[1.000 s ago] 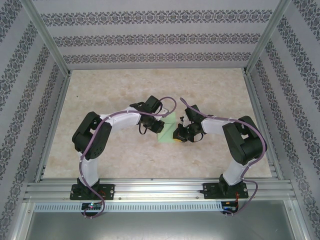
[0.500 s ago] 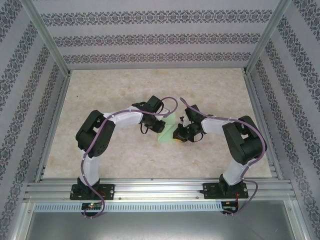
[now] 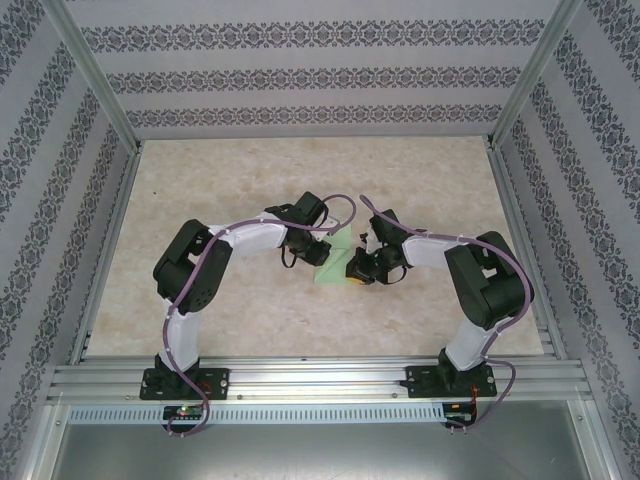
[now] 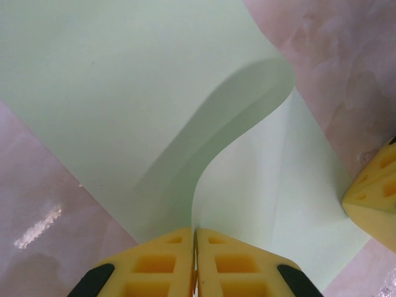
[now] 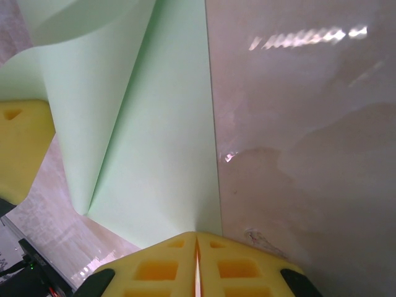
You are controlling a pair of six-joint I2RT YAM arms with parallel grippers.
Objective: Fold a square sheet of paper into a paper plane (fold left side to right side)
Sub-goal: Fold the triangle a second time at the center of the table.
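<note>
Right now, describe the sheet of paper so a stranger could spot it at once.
Start at the beige marbled table, near its middle. Between the left gripper and the right gripper lies the sheet of paper: pale mint-green, plain, one side curled upward.

sheet of paper (image 3: 333, 266): on table (image 3: 200, 190) | left gripper (image 4: 195, 234): its left | right gripper (image 5: 197, 236): its right

Table (image 3: 420, 180): pale beige marbled top, glossy; light glare (image 5: 309, 37) reflected on it, seen toward 1 o'clock in right wrist view. Table enclosed on three sides by walls papered white with dark floral bands: back wall (image 3: 320, 75) at 12 o'clock, left wall (image 3: 45, 200) at 9, right wall (image 3: 600, 200) at 3. Aluminium posts (image 3: 90, 70) set at both back corners. Slotted aluminium rail (image 3: 320, 378) laid along near edge at 6 o'clock; grey metal sheet (image 3: 320, 450) seen below it.
</note>
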